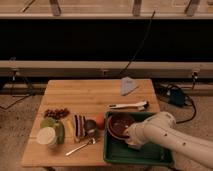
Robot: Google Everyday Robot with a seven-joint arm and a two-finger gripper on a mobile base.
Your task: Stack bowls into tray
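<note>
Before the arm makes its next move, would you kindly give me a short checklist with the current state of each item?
1. Maroon bowl inside the green tray: ok.
2. Gripper at the maroon bowl's near rim: ok.
3. Gripper's hold on the bowl: none.
4. Orange fruit in the tray: not ok; it appears to sit on the table beside the tray.
5. Bare tray floor in front of the bowl: ok.
</note>
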